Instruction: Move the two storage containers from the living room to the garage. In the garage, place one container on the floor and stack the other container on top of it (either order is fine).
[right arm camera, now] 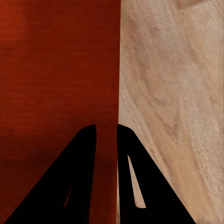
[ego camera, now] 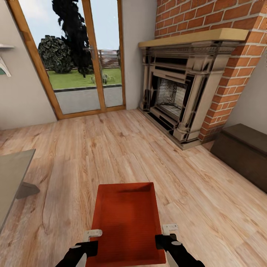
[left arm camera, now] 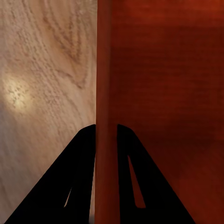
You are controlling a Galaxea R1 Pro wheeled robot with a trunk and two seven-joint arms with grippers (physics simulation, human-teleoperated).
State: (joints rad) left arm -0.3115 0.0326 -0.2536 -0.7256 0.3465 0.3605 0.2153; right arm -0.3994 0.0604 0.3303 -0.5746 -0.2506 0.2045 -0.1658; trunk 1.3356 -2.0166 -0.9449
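One orange-red open-top storage container [ego camera: 126,218] is held low in front of me, over the light wood plank floor [ego camera: 111,148] of the living room. My left gripper [ego camera: 92,238] is shut on its left wall, and my right gripper [ego camera: 168,233] is shut on its right wall. In the left wrist view, the left gripper [left arm camera: 106,135] has its black fingers on either side of the container [left arm camera: 163,93] rim. The right wrist view shows the right gripper [right arm camera: 106,135] clamped likewise on the container [right arm camera: 56,84] wall. The garage is out of view.
A red-brick fireplace [ego camera: 185,89] with a stone surround stands ahead on the right. A low dark bench [ego camera: 244,152] sits beside it. Glass doors [ego camera: 78,55] in a wood frame lie straight ahead. A grey table edge [ego camera: 13,178] juts in at the left.
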